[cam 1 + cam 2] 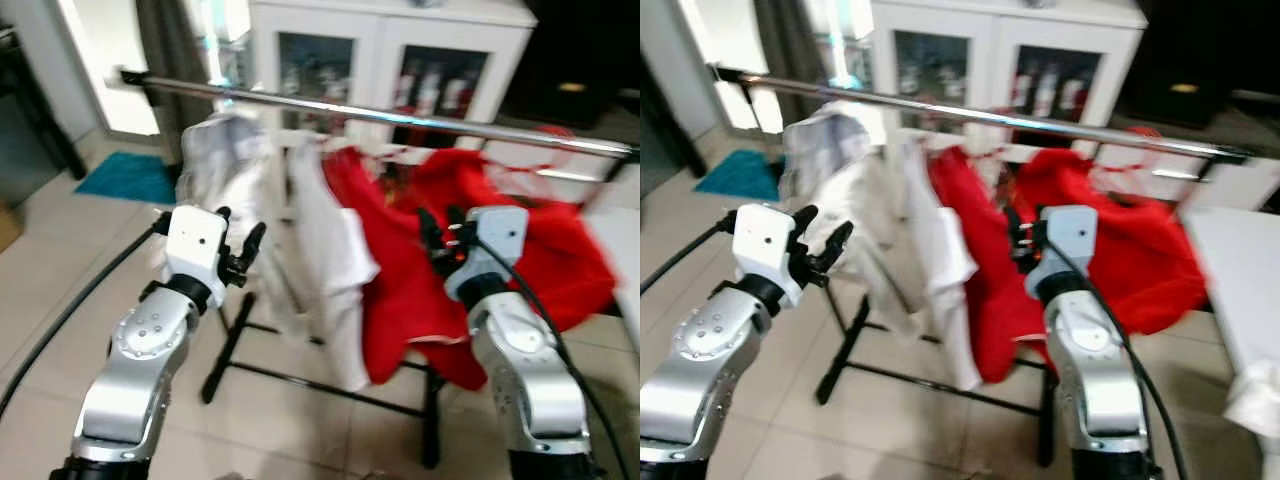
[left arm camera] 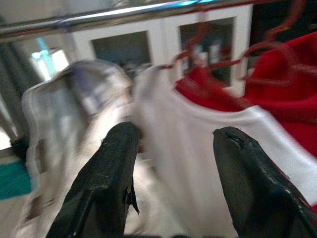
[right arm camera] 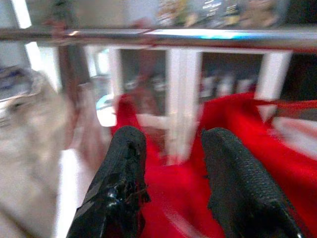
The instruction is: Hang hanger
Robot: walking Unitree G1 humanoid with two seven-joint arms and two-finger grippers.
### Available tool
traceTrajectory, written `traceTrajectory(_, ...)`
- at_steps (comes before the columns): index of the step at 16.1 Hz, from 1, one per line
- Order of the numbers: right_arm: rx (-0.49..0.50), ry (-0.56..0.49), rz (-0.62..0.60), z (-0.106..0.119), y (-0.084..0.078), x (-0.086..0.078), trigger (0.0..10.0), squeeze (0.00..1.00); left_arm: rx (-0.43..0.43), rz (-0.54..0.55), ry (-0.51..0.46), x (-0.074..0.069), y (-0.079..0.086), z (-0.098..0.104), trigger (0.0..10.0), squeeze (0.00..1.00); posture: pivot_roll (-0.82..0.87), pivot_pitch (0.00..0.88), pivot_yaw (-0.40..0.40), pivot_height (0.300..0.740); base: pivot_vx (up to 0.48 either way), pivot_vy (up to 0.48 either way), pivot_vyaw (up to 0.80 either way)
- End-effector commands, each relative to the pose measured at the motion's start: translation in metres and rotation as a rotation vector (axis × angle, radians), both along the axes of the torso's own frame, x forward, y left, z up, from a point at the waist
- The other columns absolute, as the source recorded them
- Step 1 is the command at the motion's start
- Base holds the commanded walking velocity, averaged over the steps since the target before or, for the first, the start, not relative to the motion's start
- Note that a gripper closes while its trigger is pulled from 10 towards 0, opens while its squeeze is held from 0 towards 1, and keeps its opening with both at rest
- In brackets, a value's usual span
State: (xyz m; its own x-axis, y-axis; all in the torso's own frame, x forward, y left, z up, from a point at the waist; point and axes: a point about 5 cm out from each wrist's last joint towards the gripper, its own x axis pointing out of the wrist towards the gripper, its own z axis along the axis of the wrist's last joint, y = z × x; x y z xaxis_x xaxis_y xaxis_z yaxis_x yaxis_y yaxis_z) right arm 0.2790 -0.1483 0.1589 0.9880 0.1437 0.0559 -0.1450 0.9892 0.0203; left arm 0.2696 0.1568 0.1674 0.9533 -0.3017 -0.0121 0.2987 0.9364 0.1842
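Nearest, the two silver arms reach forward toward the clothes rail [image 1: 400, 115], which serves as the landmark for everything else. The left gripper [image 1: 240, 250] hangs below the rail's left half, jaws apart and holding nothing, just in front of a pale grey-white garment [image 1: 215, 160]. The right gripper [image 1: 440, 235] sits below the rail's right half, against the red garments [image 1: 540, 240], its jaws also spread and empty.

From the head views the whole rack shows: black legs [image 1: 235, 350] standing on the tiled floor [image 1: 60, 270], a white shirt [image 1: 335, 250] hanging between the grey-white garment and the red ones, all draped under the rail. Both pictures are blurred.

Closer detail comes from the wrists. The left wrist view looks between its two black fingers [image 2: 106, 183] at the white shirt and, just beyond it, thin red hangers [image 2: 272, 54] hooked up toward the rail; these hangers are barely legible from the head. The right wrist view looks between its fingers [image 3: 121, 183] at red cloth, with the shiny rail crossing above.

Behind the rail stands a white glass-fronted cabinet [image 1: 390, 40] with small items inside, too blurred to name. Left of the rail, farther back, a teal mat [image 1: 125, 178] lies on the floor.
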Motion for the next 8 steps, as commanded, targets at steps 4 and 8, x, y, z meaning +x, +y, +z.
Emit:
traceTrajectory(4, 0.002, 0.03, 0.009, -0.0026, 0.0034, 0.0001, 10.0, 0.0, -0.001, -0.01, 0.005, 0.0002, -0.0051, -0.0017, 10.0, 0.0, -0.06, 0.003, -0.002, 0.74, 0.0, -0.107, 0.0)
traceTrajectory(8, 0.031, 0.073, 0.033, -0.0085, 0.0065, 0.0002, 10.0, 0.0, -0.011, -0.023, -0.021, 0.0008, -0.0051, 0.0011, 10.0, 0.0, -0.06, 0.0, -0.006, 0.74, 0.0, 0.0, 0.0)
